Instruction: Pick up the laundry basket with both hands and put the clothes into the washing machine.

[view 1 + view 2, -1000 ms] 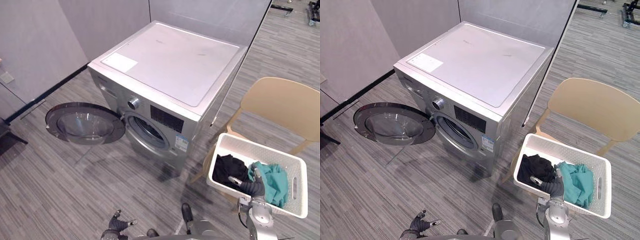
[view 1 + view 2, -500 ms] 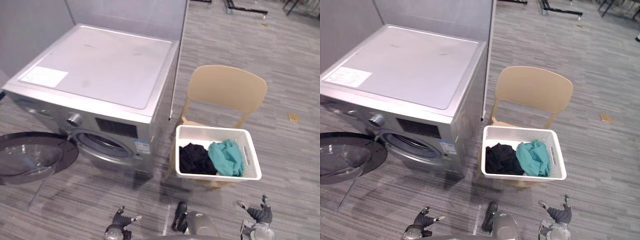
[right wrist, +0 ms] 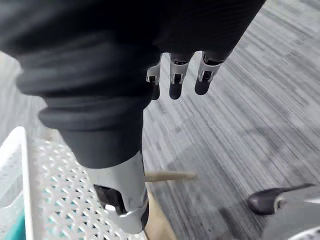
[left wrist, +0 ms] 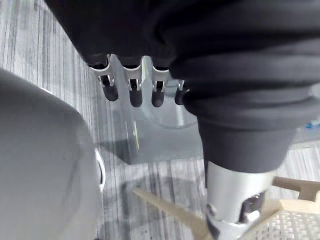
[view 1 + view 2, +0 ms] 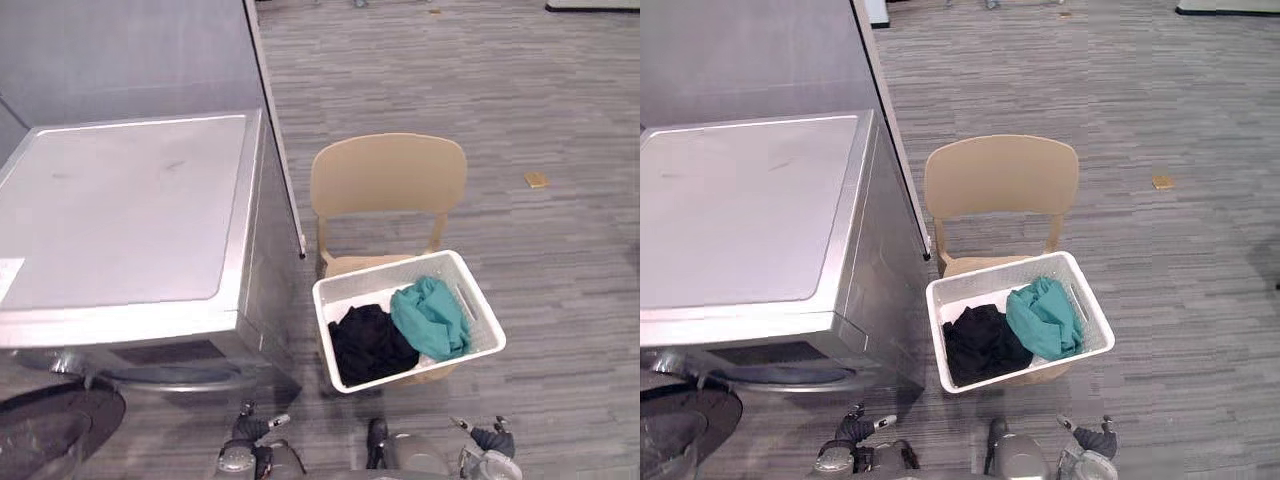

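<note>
Here, from the head, the white laundry basket sits on the tan chair's seat with black and teal clothes inside, the washing machine just left of the chair, and the left hand and right hand low in front of the chair, clear of the basket. At the left wrist, the fingers hang straight, holding nothing. At the right wrist, the fingers are likewise relaxed and empty.
</note>
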Controlling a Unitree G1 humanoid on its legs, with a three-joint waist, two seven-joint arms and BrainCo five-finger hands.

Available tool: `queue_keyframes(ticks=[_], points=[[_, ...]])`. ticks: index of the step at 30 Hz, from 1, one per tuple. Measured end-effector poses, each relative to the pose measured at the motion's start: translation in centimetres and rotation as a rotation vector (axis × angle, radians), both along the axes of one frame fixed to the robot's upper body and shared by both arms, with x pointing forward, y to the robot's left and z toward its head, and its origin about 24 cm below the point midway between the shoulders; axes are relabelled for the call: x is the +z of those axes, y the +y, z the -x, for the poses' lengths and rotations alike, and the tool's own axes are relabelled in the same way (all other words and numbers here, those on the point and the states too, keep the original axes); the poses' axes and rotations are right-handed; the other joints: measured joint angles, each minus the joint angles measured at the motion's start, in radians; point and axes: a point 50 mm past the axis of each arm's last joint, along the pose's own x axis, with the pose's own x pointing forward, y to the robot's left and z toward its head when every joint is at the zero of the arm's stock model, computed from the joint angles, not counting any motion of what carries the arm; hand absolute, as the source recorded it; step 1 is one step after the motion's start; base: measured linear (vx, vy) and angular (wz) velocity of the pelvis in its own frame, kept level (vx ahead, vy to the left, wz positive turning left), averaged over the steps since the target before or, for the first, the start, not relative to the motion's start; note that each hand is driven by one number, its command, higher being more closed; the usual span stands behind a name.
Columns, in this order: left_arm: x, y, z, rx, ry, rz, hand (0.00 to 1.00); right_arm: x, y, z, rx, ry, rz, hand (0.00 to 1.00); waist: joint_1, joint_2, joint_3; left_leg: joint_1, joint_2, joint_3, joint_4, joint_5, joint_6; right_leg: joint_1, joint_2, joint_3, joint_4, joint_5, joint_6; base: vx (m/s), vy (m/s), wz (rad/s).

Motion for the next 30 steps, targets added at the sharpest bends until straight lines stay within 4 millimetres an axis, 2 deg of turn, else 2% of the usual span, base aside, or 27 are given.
queue_keyframes(ticks=[3, 5, 12, 15, 19, 23, 26, 30], points=[[0.0, 0.5, 0.0, 0.003, 0.004, -0.017, 0.00, -0.4, -0.2, 1.0, -0.015, 0.035, -0.003, 0.00, 0.002, -0.016, 0.002, 0.038, -0.050, 0.011, -0.077, 0.010, 0.013, 0.033, -0.030, -0.001, -0.059, 0.026, 0.031, 0.14, 0.162, 0.08], [0.0, 0.8, 0.2, 0.002, 0.013, -0.027, 0.00, -0.5, -0.1, 1.1, -0.013, 0.046, -0.008, 0.00, 0.005, -0.018, 0.001, 0.073, -0.071, 0.014, -0.110, 0.014, 0.015, 0.060, -0.036, -0.002, -0.074, 0.034, 0.041, 0.13, 0.093, 0.06], [0.0, 1.6, 0.4, -0.002, 0.025, -0.048, 0.00, 0.1, -0.4, -0.8, 0.029, -0.002, 0.012, 0.00, 0.009, -0.020, 0.000, 0.150, -0.101, 0.054, -0.195, 0.035, 0.009, 0.085, -0.045, 0.030, -0.088, 0.045, 0.051, 0.07, 0.041, -0.14], [0.0, 1.4, 0.5, -0.019, 0.029, -0.051, 0.00, 0.9, -1.4, -1.5, 0.062, -0.026, 0.070, 0.00, 0.007, -0.020, 0.000, 0.169, -0.105, 0.066, -0.208, 0.035, 0.009, 0.085, -0.044, 0.050, -0.088, 0.051, 0.050, 0.01, 0.007, -0.22], [0.0, 1.5, 0.5, -0.035, 0.030, -0.057, 0.00, 4.0, -3.0, -3.6, 0.135, -0.144, 0.209, 0.00, 0.006, -0.021, -0.001, 0.174, -0.113, 0.071, -0.207, 0.035, 0.009, 0.083, -0.048, 0.061, -0.096, 0.072, 0.053, -0.04, 0.014, -0.13], [0.1, 1.7, 0.3, -0.092, 0.025, -0.069, 0.00, 9.4, -3.8, -6.4, 0.293, -0.326, 0.433, 0.00, 0.007, -0.028, -0.003, 0.170, -0.127, 0.055, -0.208, 0.034, 0.010, 0.081, -0.053, 0.063, -0.103, 0.081, 0.059, -0.09, 0.000, 0.00], [0.2, 1.9, 0.1, -0.110, 0.017, -0.083, 0.00, 11.5, -3.4, -7.4, 0.382, -0.397, 0.533, 0.00, 0.012, -0.037, -0.006, 0.162, -0.131, 0.050, -0.209, 0.032, 0.013, 0.069, -0.054, 0.067, -0.105, 0.081, 0.060, -0.10, -0.015, -0.05], [0.3, 2.1, 0.0, -0.115, 0.008, -0.090, 0.00, 12.9, -2.8, -7.8, 0.511, -0.428, 0.599, 0.00, 0.025, -0.041, -0.008, 0.141, -0.138, 0.031, -0.207, 0.036, 0.022, 0.052, -0.060, 0.060, -0.104, 0.079, 0.061, -0.11, -0.024, 0.02]])
